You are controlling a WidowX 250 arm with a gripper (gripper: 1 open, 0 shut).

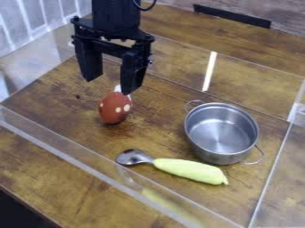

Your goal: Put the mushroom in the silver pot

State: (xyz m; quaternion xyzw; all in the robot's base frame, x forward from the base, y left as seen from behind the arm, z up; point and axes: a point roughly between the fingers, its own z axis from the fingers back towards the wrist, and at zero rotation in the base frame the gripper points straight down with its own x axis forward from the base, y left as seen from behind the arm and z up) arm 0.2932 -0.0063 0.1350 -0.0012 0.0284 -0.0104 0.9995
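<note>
The mushroom (pixel 114 108) lies on the wooden table, its reddish-brown spotted cap toward me, a bit of cream stem at its top. My black gripper (pixel 111 78) hangs right above and slightly behind it, open, one finger on either side with nothing between them. The silver pot (pixel 222 131) stands empty to the right of the mushroom, a hand's width away.
A yellow-handled utensil with a metal tip (pixel 174 165) lies in front of the pot. Clear acrylic walls (pixel 71 160) fence the wooden table on the front, left and right sides.
</note>
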